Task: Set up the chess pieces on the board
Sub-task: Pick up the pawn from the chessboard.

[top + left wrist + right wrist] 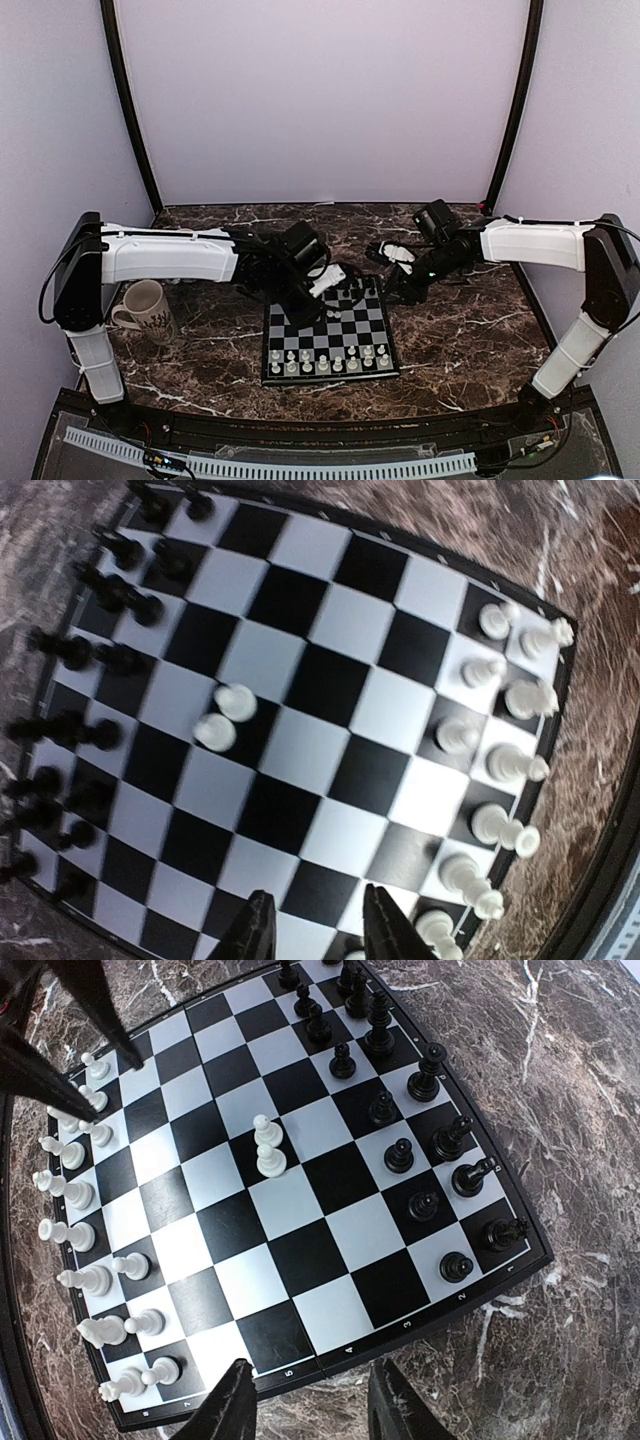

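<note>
The board [372, 318] lies between my two arms. White chess pieces [325, 358] line its near edge and black chess pieces [430, 1145] its far edge. Two white pawns [225, 716] stand together on middle squares, also the two pawns [268, 1148] in the right wrist view. My left gripper [320, 930] hovers over the board's left part near the white rows, open, nothing between its fingers [255, 932]. At the board's right rim, over the marble, my right gripper [312, 1410] also stands open and empty. The left gripper's dark fingers [60, 1065] show by the white pawns.
A white mug [148, 310] stands on the dark marble table [470, 330] left of the board, beside the left arm's base. Pale walls and black frame posts close in the back and sides. A slotted white strip [270, 465] runs along the near edge.
</note>
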Motion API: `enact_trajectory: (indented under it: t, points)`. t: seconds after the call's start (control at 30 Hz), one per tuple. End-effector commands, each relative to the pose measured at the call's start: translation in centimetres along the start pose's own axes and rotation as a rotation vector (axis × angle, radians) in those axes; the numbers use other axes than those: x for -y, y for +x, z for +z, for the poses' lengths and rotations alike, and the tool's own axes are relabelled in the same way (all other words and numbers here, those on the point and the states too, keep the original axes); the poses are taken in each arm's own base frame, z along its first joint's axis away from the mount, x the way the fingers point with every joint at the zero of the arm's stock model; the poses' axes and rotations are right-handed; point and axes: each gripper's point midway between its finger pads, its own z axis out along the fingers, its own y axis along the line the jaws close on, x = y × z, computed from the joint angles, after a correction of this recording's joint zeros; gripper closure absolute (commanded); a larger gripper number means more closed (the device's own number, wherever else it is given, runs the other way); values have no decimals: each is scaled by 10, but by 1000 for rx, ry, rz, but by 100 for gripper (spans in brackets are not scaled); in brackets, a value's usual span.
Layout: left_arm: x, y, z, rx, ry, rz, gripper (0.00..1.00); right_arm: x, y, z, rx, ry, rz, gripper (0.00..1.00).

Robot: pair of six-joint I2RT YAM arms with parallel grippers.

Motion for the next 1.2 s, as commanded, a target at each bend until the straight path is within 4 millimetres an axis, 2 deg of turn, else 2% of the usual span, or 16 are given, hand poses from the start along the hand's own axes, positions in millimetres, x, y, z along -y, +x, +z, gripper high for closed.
enact_trajectory:
  t: [0.0, 0.1, 0.27, 0.73, 1.17]
  points:
    - [-38, -37, -1, 83, -110, -81, 68, 1, -11, -4, 23, 5, -21, 61]
    - [-47, -47, 12, 101, -105, -93, 67, 1, -11, -5, 25, 8, -22, 61]
    - [-49, -57, 25, 115, -70, -86, 67, 2, -10, -5, 22, 17, -25, 61]
    - [-51, -55, 46, 109, -22, -87, 73, 2, -9, -4, 18, 17, -28, 61]
    - [-46, -48, 52, 83, 17, -89, 89, 3, -8, -3, 13, 16, -26, 61]
